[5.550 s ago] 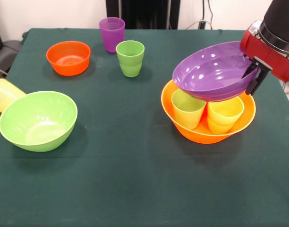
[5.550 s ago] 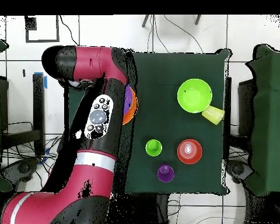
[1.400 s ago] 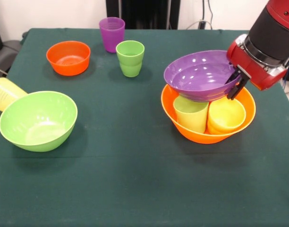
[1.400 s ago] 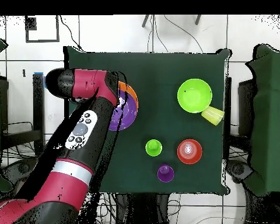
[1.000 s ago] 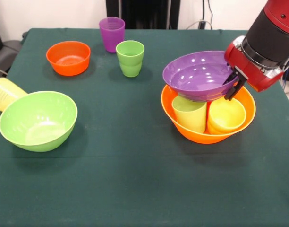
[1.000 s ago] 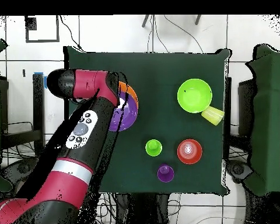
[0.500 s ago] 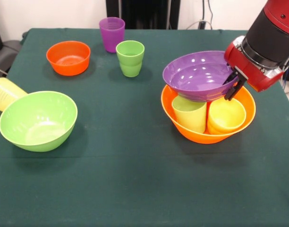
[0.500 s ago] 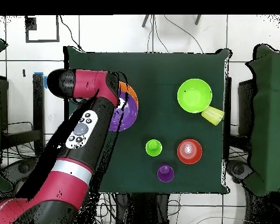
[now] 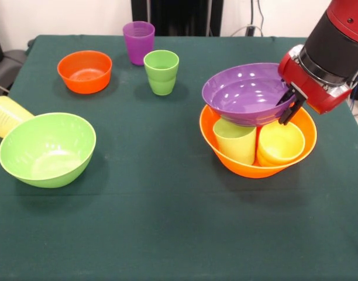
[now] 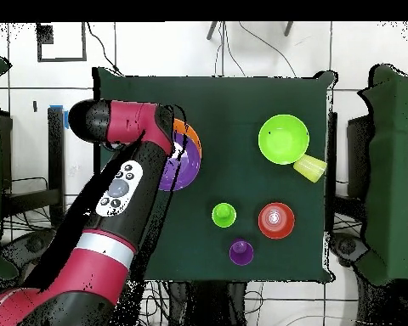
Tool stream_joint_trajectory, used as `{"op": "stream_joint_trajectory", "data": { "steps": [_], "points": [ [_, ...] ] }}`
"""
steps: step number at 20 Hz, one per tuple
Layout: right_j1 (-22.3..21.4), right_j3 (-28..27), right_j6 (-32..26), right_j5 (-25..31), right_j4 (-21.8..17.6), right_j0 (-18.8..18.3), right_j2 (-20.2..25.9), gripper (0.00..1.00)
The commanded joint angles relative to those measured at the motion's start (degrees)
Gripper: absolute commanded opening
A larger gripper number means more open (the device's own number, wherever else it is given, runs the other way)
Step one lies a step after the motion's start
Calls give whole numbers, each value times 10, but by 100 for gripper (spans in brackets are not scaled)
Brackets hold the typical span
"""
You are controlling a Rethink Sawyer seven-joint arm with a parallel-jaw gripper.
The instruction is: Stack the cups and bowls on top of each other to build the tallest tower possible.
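Observation:
The wide purple bowl (image 9: 246, 93) sits level on a pale yellow cup (image 9: 234, 140) and a yellow-orange cup (image 9: 279, 143). Both cups stand inside the largest yellow-orange bowl (image 9: 226, 158) at the right. My gripper (image 9: 290, 104) is shut on the purple bowl's right rim, one finger inside and one outside. In the overhead view the arm hides the gripper, and only part of the purple bowl (image 10: 184, 167) shows. Loose on the table are a purple cup (image 9: 138, 42), a lime green cup (image 9: 161, 72), a small orange bowl (image 9: 84, 71) and a deep lime green bowl (image 9: 47, 149).
A pale yellow cup (image 9: 3, 116) lies on its side against the lime green bowl at the left table edge. The red arm (image 10: 122, 187) stretches over the table's left side in the overhead view.
Over the last seconds the purple bowl went from tilted and raised to level on the two cups, shifting slightly left. In the last half second nothing visibly moved.

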Motion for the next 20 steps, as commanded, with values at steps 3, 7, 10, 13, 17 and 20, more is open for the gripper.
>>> {"op": "stream_joint_trajectory", "data": {
  "steps": [3, 7, 10, 13, 17, 20],
  "points": [
    [7, 12, 146, -64, 24, 5, 48, 0],
    [10, 5, 146, -74, 31, 3, 50, 0],
    [13, -3, 146, -75, 33, 1, 47, 0],
    [19, -16, 148, -74, 34, -1, 42, 0],
    [27, -26, 151, -77, 38, -1, 40, 0],
    [29, -28, 152, -79, 41, -1, 38, 0]
  ]
}}
